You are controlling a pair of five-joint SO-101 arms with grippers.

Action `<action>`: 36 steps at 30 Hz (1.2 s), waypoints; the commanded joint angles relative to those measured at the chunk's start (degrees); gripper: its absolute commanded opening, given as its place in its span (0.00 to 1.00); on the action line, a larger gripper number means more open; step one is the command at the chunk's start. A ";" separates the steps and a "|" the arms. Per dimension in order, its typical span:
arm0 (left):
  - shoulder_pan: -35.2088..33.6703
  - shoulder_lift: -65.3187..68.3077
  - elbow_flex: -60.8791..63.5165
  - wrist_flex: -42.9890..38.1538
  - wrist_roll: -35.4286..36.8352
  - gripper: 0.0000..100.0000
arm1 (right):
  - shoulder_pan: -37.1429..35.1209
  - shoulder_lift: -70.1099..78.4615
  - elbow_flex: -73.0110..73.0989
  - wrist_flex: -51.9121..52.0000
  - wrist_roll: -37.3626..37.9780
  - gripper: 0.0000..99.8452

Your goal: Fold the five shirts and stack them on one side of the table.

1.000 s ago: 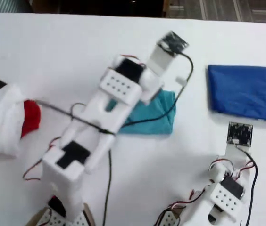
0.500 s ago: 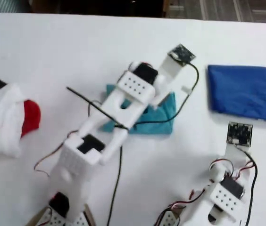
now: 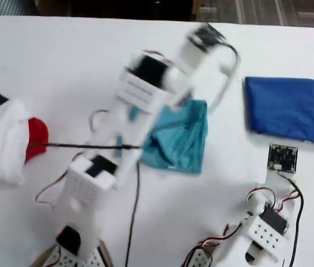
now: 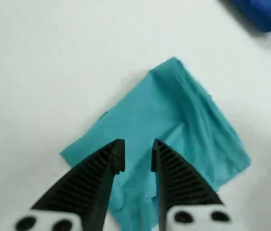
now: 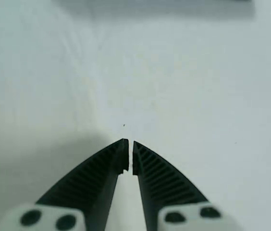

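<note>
A teal shirt [image 3: 176,139] lies loosely rumpled in the middle of the table [image 3: 62,61]; in the left wrist view the teal shirt [image 4: 174,125] spreads out below my fingers. My left gripper [image 4: 138,156] hovers above it, open by a narrow gap with nothing between the fingers. The left arm [image 3: 140,94] stretches over the shirt's left part. A folded blue shirt [image 3: 290,108] lies flat at the right side. My right gripper [image 5: 129,156] is shut over bare table, its arm [image 3: 268,228] at the front right.
A heap of white, red and black clothes [image 3: 6,139] sits at the left edge. A corner of the blue shirt [image 4: 265,14] shows in the left wrist view. Bare table stretches along the far side and between the arms.
The left arm swung and lifted over the teal shirt, which went from a compact fold to a wider, looser shape. The right arm and the blue shirt stayed put.
</note>
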 commanded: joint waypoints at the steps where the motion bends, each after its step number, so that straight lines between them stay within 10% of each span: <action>1: -10.55 -0.88 -1.71 1.93 -0.70 0.03 | -0.66 -0.92 -0.88 0.31 -0.18 0.02; 15: -35.08 -21.63 35.65 -1.76 -5.27 0.03 | -43.74 2.24 -32.26 23.25 -11.25 0.02; 27: -48.00 -63.21 112.40 -38.42 -12.22 0.03 | -53.05 51.56 -69.45 29.93 -15.30 0.02; 36: -51.16 -66.81 130.59 -50.73 -12.13 0.03 | -64.57 76.53 -96.00 34.86 -15.38 0.02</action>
